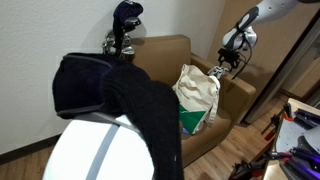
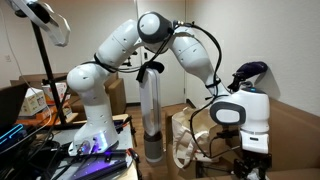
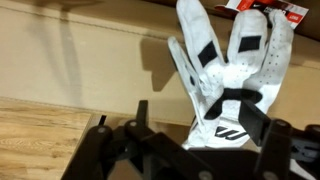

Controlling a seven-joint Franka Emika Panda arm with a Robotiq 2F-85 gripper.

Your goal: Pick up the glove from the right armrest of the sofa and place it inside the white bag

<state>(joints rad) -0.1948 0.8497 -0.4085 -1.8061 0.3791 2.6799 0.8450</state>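
Note:
The white glove with black markings lies flat on the brown sofa armrest, fingers pointing away from me. My gripper is open just above it. The left finger is beside the glove's cuff and the right finger overlaps its cuff edge. In an exterior view my gripper hangs over the armrest at the sofa's right end, with the glove as a small pale patch under it. The white bag stands open on the seat beside that armrest. The bag also shows in an exterior view.
A golf bag with clubs stands beside the sofa. A large white and black object fills the foreground. A red tag lies past the glove's fingertips. A wooden floor shows below the armrest.

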